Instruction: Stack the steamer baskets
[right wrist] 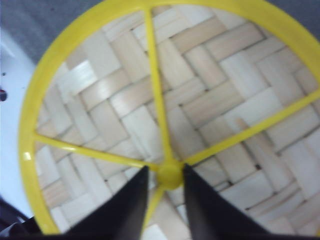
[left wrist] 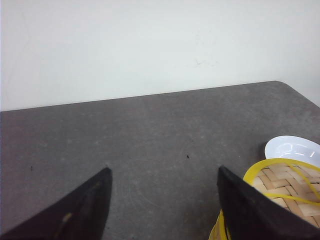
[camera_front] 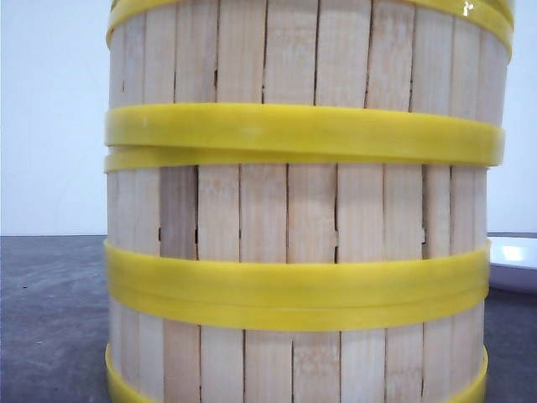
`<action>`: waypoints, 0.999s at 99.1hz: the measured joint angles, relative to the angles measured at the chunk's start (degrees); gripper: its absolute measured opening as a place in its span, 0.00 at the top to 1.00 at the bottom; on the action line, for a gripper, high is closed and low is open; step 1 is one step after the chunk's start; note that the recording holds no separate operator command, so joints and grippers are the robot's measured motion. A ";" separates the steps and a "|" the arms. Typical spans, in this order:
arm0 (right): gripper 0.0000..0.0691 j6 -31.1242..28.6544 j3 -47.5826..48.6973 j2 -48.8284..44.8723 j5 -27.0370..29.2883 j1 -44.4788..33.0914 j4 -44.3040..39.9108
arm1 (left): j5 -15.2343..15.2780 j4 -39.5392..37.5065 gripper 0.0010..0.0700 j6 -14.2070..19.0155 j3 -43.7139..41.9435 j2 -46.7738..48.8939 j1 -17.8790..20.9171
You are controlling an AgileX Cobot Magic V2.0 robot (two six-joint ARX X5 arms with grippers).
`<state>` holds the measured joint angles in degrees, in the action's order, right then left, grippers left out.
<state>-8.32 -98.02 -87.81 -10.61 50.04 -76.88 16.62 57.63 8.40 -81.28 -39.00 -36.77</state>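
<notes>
Close against the front camera, filling nearly its whole view, a stack of steamer baskets (camera_front: pixel 302 201) stands on the dark grey counter (camera_front: pixel 50 319): the yellow rims meet at two seams, so at least three baskets already sit one upon another, their walls lined up fairly well. On top lies a woven bamboo lid (right wrist: pixel 210 100) with a yellow rim and yellow spokes, seen from straight above in the right wrist view. The right pincer (right wrist: pixel 166 175) hangs just over that lid, its dark fingers (right wrist: pixel 127 210) narrowly parted on either side of the yellow hub (right wrist: pixel 170 175) where the spokes meet; whether they grip the hub or merely flank it I cannot tell. The left pincer (left wrist: pixel 165 180) is released, fingers wide apart over bare counter, with the stack's top just beside one finger. A white dish (left wrist: pixel 292 150) rests behind the stack. Judging by this, the stacking looks essentially finished, with little left beyond the arm's withdrawal.
</notes>
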 joint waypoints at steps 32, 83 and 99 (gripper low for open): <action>0.66 1.90 -2.93 -1.92 -1.11 0.66 3.32 | 1.09 0.00 0.44 -0.02 0.02 -0.31 0.00; 0.99 15.80 -3.91 12.41 14.62 0.46 22.40 | 11.26 -6.51 0.95 -0.96 5.70 1.90 0.00; 0.99 20.00 15.89 26.91 18.14 -2.21 38.40 | 13.16 -13.20 0.99 -1.70 18.14 10.51 0.00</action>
<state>11.68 -82.13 -60.90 7.53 47.83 -38.48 29.78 44.42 6.70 -63.13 -28.49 -36.77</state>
